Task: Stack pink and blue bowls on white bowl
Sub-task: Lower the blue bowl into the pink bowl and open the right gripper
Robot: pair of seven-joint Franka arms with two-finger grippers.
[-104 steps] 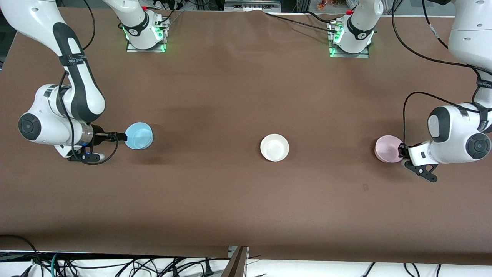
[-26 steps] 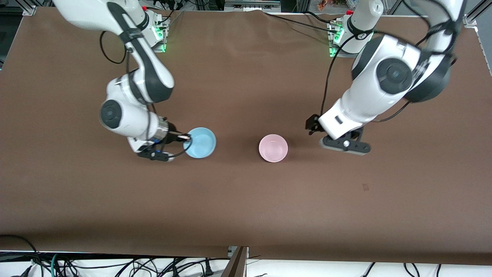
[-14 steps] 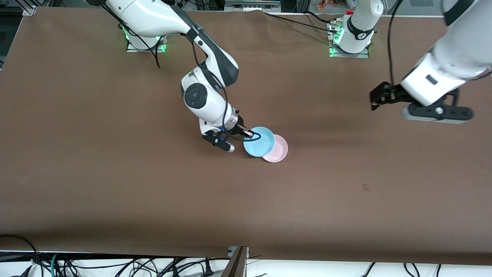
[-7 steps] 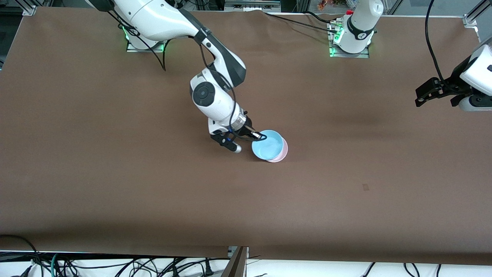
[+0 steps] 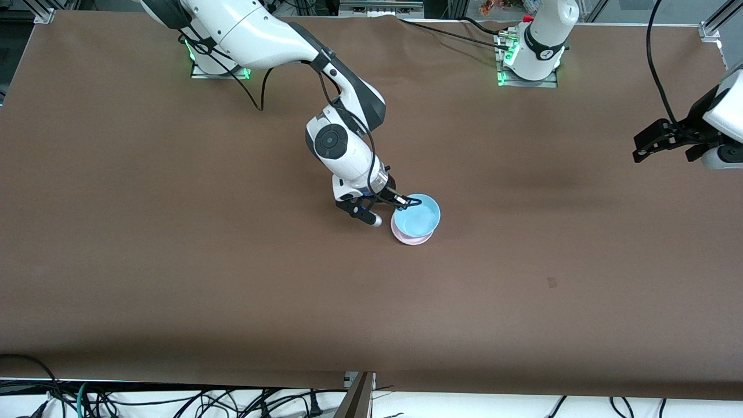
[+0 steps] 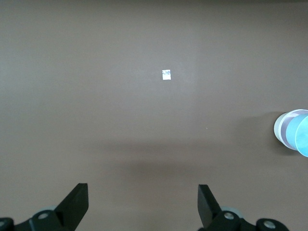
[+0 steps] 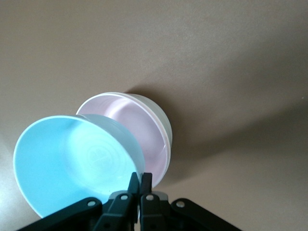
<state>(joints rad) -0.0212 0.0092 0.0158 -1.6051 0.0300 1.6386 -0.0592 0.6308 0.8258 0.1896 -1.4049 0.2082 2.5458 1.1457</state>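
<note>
My right gripper (image 5: 405,202) is shut on the rim of the light blue bowl (image 5: 417,215) and holds it tilted just over the pink bowl (image 5: 407,238). The pink bowl sits nested in the white bowl at the table's middle. In the right wrist view the gripper (image 7: 140,179) pinches the blue bowl (image 7: 72,163) above the pink bowl (image 7: 134,120), and the white bowl (image 7: 161,118) shows as an outer rim under it. My left gripper (image 5: 649,144) is open and empty over the left arm's end of the table, and it waits; its wrist view (image 6: 143,202) shows the bowls (image 6: 294,132) far off.
A small white tag (image 6: 166,74) lies on the brown table cover (image 5: 232,278). A faint mark (image 5: 552,282) sits on the cover nearer the front camera. Both arm bases (image 5: 531,55) stand along the farther table edge.
My right gripper has carried the blue bowl toward the left arm's end until it is over the pink bowl. My left gripper has opened and risen well above the table.
</note>
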